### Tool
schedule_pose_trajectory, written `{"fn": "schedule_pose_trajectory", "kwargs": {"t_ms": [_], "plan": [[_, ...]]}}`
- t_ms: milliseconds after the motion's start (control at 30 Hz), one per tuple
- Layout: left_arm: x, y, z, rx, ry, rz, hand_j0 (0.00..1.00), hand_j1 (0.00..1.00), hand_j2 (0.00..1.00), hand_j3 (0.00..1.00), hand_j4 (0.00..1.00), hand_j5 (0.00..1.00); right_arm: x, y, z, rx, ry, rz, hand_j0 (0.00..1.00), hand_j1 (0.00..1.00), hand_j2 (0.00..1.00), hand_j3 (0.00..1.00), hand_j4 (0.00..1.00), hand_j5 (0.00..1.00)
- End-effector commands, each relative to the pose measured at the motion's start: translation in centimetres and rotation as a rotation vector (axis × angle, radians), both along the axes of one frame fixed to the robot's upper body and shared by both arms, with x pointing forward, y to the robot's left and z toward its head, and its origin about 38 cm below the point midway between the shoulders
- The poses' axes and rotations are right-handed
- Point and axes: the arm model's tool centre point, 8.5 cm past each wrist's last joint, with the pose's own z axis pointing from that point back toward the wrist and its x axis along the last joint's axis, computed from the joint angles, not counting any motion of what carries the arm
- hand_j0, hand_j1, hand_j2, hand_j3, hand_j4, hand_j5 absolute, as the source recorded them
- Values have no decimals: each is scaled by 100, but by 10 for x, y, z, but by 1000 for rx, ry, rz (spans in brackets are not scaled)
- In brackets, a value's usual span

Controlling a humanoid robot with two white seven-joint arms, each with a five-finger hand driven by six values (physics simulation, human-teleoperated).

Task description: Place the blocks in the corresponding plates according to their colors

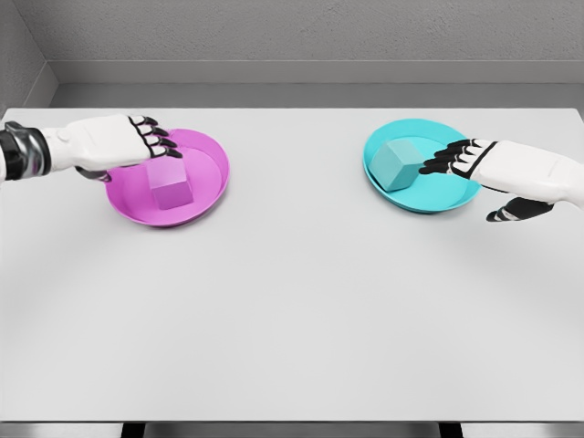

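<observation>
- Two plates on white table [292, 319] — pink plate [205, 205] left, cyan plate [438, 203] right.
- Pink block [171, 185] sits in pink plate; cyan block [397, 165] sits in cyan plate.
- Left hand [114, 143] over pink plate's left rim, fingers loose, just above block, gripping nothing.
- Right hand [511, 173] over cyan plate's right side — fingers extended beside block, empty.

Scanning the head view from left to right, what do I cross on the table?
left hand → magenta plate holding the magenta block → cyan plate holding the cyan block → right hand.
</observation>
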Motion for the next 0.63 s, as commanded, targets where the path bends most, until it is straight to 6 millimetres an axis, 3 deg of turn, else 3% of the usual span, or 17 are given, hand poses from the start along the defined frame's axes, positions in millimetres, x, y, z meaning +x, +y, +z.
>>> {"fn": "schedule_pose_trajectory", "kwargs": {"t_ms": [0, 233, 367, 600], "plan": [[1, 24, 31, -89, -40, 59, 100, 100, 100, 100, 100, 100, -1, 1, 1, 4, 2, 4, 100, 100, 100, 100, 100, 100], [-20, 68, 36, -207, -37, 163, 100, 100, 100, 100, 100, 100, -1, 2, 0, 4, 3, 7, 100, 100, 100, 100, 100, 100], [-31, 64, 27, -262, -5, 150, 100, 100, 100, 100, 100, 100, -2, 2, -1, 4, 6, 7, 100, 100, 100, 100, 100, 100], [-33, 64, 22, -263, 8, 152, 100, 100, 100, 100, 100, 100, -2, 2, -2, 2, 9, 7, 100, 100, 100, 100, 100, 100]]}}
